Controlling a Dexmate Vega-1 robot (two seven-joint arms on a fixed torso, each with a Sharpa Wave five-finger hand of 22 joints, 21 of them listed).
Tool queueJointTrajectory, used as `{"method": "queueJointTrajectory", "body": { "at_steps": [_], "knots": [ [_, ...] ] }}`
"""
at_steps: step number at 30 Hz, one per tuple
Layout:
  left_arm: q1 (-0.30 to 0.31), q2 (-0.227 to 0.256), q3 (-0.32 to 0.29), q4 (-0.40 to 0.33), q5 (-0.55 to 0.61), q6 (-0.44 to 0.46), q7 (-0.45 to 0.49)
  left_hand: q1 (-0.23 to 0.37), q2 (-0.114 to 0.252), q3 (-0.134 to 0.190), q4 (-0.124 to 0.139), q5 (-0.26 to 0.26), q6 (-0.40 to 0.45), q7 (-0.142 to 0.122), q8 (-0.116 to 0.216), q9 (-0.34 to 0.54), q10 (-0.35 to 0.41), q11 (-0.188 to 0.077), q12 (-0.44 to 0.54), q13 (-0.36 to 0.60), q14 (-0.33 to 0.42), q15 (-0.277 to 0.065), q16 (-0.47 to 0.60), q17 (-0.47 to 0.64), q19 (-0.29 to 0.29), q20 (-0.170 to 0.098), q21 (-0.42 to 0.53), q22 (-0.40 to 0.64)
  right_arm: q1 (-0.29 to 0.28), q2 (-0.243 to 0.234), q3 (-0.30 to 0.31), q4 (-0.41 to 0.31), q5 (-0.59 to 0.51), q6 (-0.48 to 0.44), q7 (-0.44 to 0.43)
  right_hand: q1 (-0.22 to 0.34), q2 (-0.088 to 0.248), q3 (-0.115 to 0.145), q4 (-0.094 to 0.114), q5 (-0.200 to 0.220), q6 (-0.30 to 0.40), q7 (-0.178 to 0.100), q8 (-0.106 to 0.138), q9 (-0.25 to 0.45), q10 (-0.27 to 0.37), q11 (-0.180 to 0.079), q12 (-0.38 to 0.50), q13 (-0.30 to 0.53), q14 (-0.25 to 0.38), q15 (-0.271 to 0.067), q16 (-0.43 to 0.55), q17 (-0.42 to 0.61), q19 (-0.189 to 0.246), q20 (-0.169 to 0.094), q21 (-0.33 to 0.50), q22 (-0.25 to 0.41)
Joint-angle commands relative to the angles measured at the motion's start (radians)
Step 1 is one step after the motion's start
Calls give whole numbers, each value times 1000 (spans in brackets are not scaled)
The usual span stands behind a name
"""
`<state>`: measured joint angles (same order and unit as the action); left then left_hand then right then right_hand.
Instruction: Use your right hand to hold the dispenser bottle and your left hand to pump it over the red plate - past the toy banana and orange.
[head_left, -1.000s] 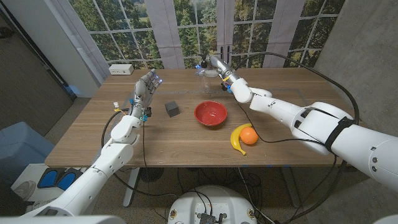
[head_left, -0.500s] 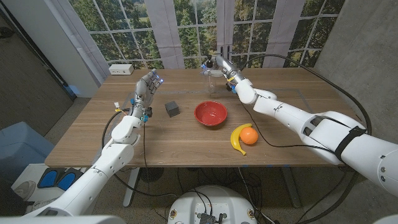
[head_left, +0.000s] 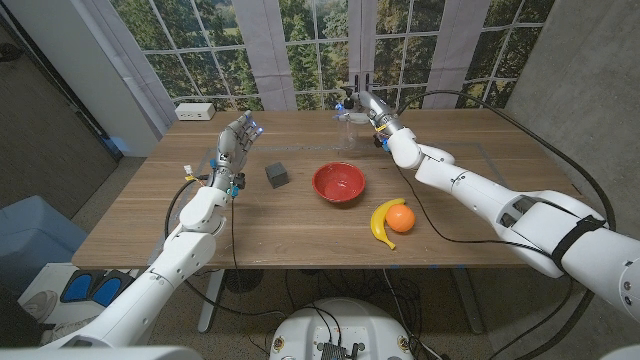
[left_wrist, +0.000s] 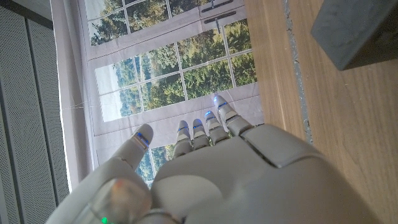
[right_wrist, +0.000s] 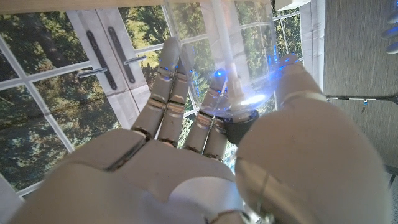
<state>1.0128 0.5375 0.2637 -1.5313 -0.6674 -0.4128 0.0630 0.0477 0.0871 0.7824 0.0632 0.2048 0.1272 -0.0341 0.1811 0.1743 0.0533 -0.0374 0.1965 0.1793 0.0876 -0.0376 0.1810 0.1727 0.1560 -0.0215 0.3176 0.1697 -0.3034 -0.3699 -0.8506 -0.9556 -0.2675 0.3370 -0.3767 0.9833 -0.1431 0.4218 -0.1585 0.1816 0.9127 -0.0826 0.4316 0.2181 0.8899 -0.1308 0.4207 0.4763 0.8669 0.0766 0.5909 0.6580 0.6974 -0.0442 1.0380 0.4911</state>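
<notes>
My right hand (head_left: 366, 108) is at the table's far edge and grips the clear dispenser bottle (head_left: 349, 119). In the right wrist view the fingers and thumb of my right hand (right_wrist: 186, 162) wrap around the see-through bottle (right_wrist: 245, 56), whose inner tube is visible. The red plate (head_left: 339, 183) sits mid-table, nearer to me than the bottle. The toy banana (head_left: 381, 223) and orange (head_left: 401, 218) lie together to the plate's front right. My left hand (head_left: 235, 142) is raised at the left with its fingers apart and holds nothing. It appears the same way in the left wrist view (left_wrist: 205, 174).
A dark grey block (head_left: 277, 175) lies between my left hand and the plate and also appears in the left wrist view (left_wrist: 357, 31). A white box (head_left: 195, 111) sits at the back left corner. Black cables trail over the table's right side.
My right hand has shifted to the right along the far edge, taking the bottle with it. The left hand has stayed in place.
</notes>
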Motion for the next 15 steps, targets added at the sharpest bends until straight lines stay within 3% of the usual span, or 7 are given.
{"method": "queueJointTrajectory", "body": {
  "at_steps": [1,9,15],
  "knots": [
    [0,5,-2,-11,7,8,10,-11,62,9,1,-5,6,3,3,3,8,2,-3,1,8,-21,0,1,9,-3,-1,5,-50,-66,43,-118,-15,-67,23,284,273,-6,3,6,7,-2,-4,2,12,-11,-2,4,201,-308,-4,137,-34,-161,8,0],
    [3,4,-9,-18,-15,19,9,-11,62,9,1,-5,5,3,3,3,8,0,-3,1,8,-20,0,1,9,-2,-4,6,-58,-91,63,-133,10,-49,76,285,271,-10,3,7,11,-9,-5,2,16,-20,-6,4,204,-309,-9,140,-45,-160,15,-4],
    [6,2,-11,-25,-18,23,14,-12,61,9,1,-5,6,4,3,3,7,2,-3,1,8,-20,0,1,10,-3,-5,6,-81,-113,84,-168,5,-64,68,286,268,-13,3,8,15,-10,-6,2,19,-22,-10,4,207,-309,-13,142,-63,-160,18,-10]
  ]
}}
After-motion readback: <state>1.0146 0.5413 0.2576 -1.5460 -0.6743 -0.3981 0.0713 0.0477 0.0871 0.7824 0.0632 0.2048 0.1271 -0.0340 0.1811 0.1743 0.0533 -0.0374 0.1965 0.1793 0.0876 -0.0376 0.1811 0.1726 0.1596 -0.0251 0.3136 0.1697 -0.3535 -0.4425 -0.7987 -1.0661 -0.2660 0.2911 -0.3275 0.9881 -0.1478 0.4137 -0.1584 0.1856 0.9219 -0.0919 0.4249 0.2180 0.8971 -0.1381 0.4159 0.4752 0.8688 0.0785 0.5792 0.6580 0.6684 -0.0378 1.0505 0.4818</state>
